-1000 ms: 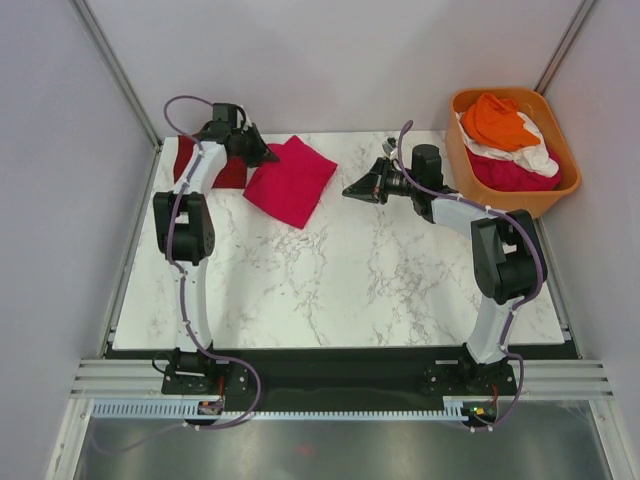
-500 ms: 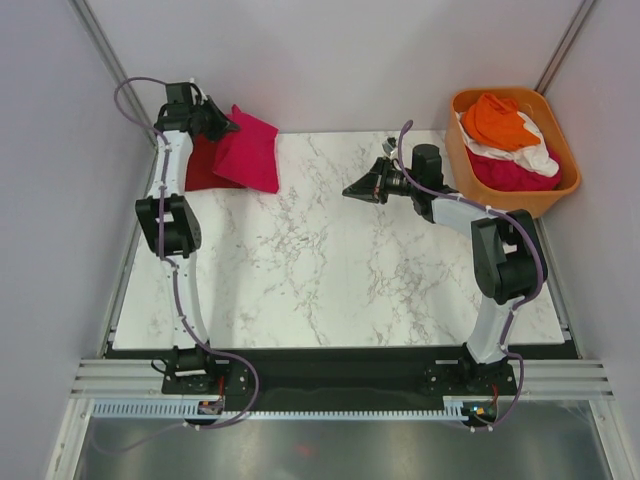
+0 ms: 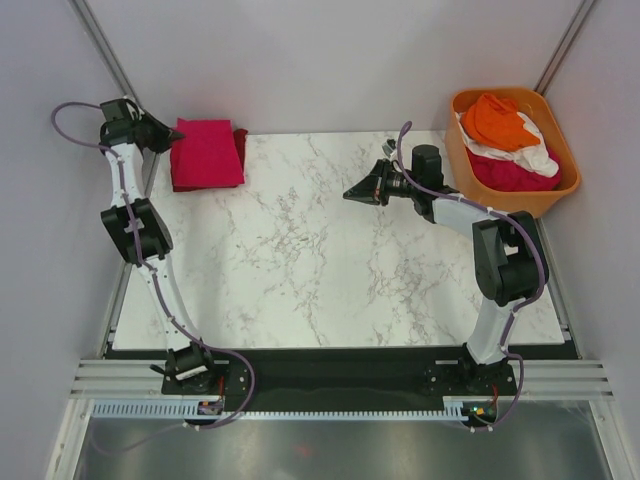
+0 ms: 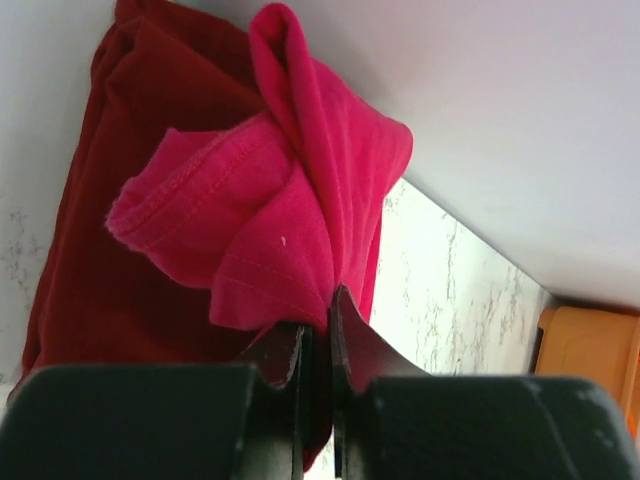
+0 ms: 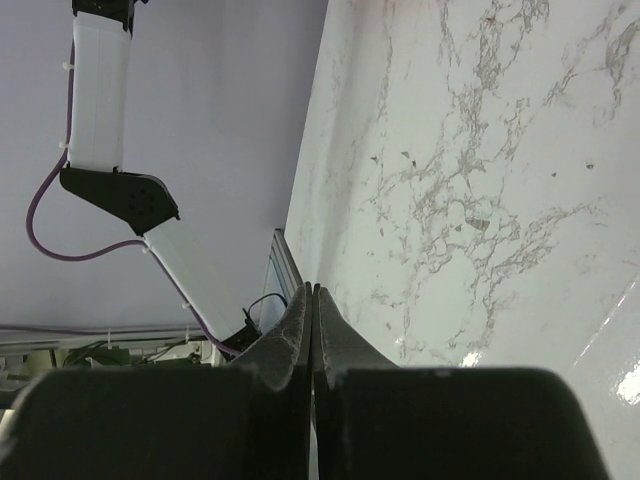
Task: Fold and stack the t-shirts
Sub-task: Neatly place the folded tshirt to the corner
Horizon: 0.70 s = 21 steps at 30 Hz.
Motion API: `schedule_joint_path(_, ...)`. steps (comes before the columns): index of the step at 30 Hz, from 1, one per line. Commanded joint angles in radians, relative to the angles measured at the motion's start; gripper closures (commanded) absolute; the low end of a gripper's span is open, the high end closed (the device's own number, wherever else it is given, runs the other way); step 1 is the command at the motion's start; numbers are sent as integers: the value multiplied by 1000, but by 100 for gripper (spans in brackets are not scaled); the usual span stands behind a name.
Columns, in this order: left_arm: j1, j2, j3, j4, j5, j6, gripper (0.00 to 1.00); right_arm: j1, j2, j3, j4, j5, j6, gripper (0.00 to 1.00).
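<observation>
A folded magenta-pink t-shirt (image 3: 207, 152) lies on top of a darker maroon t-shirt (image 3: 240, 136) at the table's far left corner. My left gripper (image 3: 175, 133) sits at the stack's left edge, shut on a bunched fold of the magenta t-shirt (image 4: 290, 190), with the maroon t-shirt (image 4: 110, 230) beneath it. In the left wrist view, the left gripper (image 4: 318, 300) pinches the cloth at its tips. My right gripper (image 3: 347, 193) hovers over the table's far middle, shut and holding nothing; the right wrist view shows the right gripper (image 5: 311, 290) with its jaws pressed together.
An orange plastic tub (image 3: 455, 150) stands at the far right with an orange t-shirt (image 3: 497, 120), a white one (image 3: 530, 155) and a pink one (image 3: 510, 172) heaped inside. The tub's corner (image 4: 585, 350) shows in the left wrist view. Walls close in on both sides.
My left arm has swung left, carrying the magenta t-shirt from the table's far middle-left onto the maroon one in the corner. The right arm has not moved.
</observation>
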Motion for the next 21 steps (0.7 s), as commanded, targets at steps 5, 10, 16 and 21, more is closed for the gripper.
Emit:
schedule_joint_path(5, 37, 50, 23, 126, 108, -56, 1, 0, -31, 5, -3, 0, -40, 99)
schedule_joint_path(10, 45, 71, -38, 139, 115, -52, 0, 0, -20, 7, -5, 5, -43, 98)
schedule_joint_path(16, 89, -127, -305, 124, -150, -42, 0, 13, -20, 33, -88, 34, -110, 98)
schedule_joint_path(21, 149, -383, -532, 105, -356, -36, 0, 63, -46, 129, -407, 224, -331, 93)
